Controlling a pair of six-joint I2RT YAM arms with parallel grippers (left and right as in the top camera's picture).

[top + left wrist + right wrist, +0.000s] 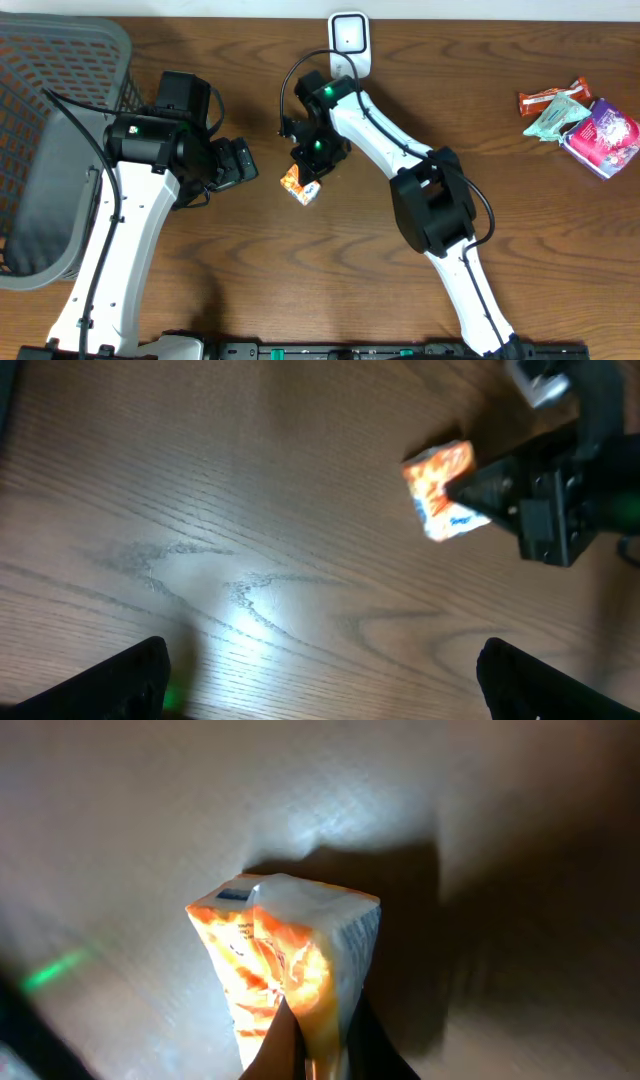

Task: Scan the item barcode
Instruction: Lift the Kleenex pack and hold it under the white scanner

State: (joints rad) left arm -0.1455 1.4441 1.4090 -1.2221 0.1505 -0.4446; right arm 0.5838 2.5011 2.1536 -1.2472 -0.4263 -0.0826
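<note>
The item is a small orange-and-white snack packet (300,185) near the table's middle. My right gripper (313,160) is shut on its near end; in the right wrist view the two dark fingers pinch the packet (285,960) from below and crumple it. The left wrist view also has the packet (445,490), with the right gripper (470,488) gripping it from the right. A white barcode scanner (350,40) stands at the table's far edge, behind the right arm. My left gripper (322,670) hovers open over bare wood to the left of the packet, holding nothing.
A grey mesh basket (45,150) fills the left side of the table. Several other wrapped snack packets (585,120) lie in a group at the far right.
</note>
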